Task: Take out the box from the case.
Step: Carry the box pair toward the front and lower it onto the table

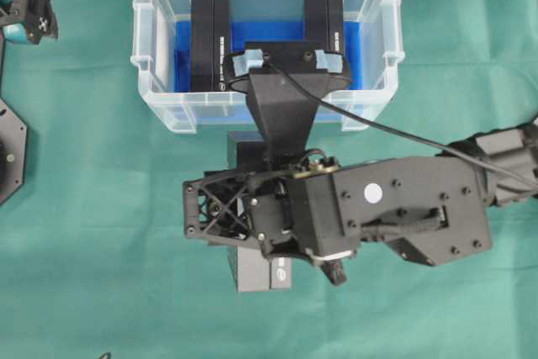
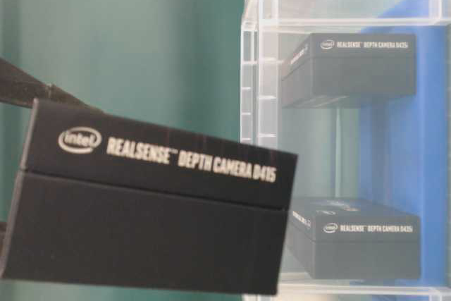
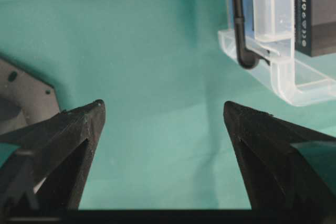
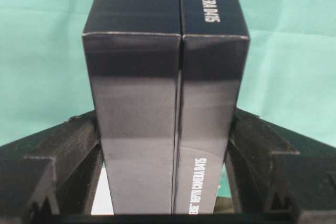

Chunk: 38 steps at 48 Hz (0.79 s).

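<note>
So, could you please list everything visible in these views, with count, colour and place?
case: one, clear plastic with blue lining, top centre of the overhead view, on the cloth.
boxes in the case: two, black, standing at the left and right ends inside.
held box: one, black with white lettering, outside the case, clamped between the right gripper's fingers.
cloth: one, green, covering the table.
left gripper: one, black, open and empty, at the overhead view's top left.
right gripper: one, black, shut on the held box, just in front of the case.
</note>
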### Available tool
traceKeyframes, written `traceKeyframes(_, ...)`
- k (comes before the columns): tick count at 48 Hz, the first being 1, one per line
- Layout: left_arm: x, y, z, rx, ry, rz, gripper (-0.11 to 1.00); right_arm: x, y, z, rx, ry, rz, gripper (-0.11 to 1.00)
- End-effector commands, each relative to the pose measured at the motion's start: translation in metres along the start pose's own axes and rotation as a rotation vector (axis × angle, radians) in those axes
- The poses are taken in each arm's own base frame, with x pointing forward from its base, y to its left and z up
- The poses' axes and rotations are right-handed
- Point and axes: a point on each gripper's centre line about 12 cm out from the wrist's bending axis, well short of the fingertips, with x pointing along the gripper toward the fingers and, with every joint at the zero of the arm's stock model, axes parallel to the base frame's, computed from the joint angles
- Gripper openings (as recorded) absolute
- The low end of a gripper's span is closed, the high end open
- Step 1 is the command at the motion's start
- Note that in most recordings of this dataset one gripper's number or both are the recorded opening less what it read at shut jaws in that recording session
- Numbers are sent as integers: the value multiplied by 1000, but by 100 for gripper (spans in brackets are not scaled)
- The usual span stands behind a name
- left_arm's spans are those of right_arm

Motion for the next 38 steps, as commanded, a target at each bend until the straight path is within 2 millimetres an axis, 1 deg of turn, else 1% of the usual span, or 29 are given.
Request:
traceKeyframes(1,-6,-3,2,0,-12,-20,93,-15,1,3,5,11,41,68)
traceKeyframes(12,-6,-2,2,-1,-13,-21,93,3,0,-5,-10,32,0,68)
traceKeyframes(18,-6,-2,2,-1,-13,-21,93,20,-6,-10,-21,33,-47,68)
traceKeyframes(27,-7,-2,2,1,-13,-22,93,56,-11,-19,-32,59,-68,68)
traceKeyframes(32,-7,-2,2,4,-13,-21,93,81,-15,-21,-35,67,-66,68)
traceKeyframes(38,-6,-1,1,7,-12,-20,93,106,-22,-23,-30,86,-78,68)
